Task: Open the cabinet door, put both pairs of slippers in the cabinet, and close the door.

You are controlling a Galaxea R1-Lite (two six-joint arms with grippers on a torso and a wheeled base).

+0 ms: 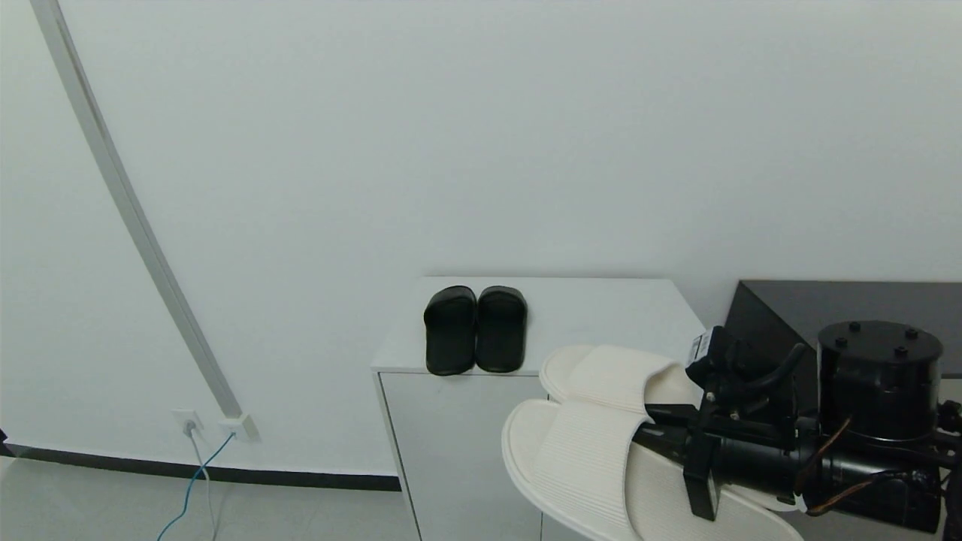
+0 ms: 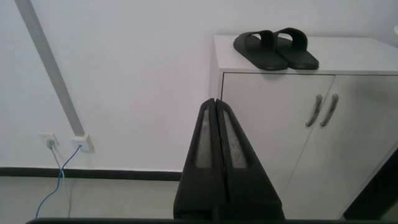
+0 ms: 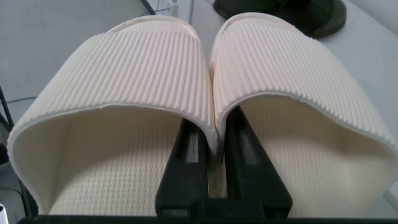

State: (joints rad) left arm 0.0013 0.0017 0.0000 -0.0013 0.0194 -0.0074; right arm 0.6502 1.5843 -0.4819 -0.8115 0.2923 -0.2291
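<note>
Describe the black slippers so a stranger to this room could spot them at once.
Find the white cabinet standing against the wall. On its top, near the front left corner, sit the black slippers, side by side. They are the only dark pair and lie free, unlike the cream slippers gripped by the right hand.

The left gripper (image 2: 216, 107) is closed empty; the right gripper (image 3: 216, 146) pinches the white slippers (image 3: 124, 81) together.

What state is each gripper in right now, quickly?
Left gripper: shut, holding nothing.
Right gripper: shut on the white slippers, pinching the pair's inner sides together.
</note>
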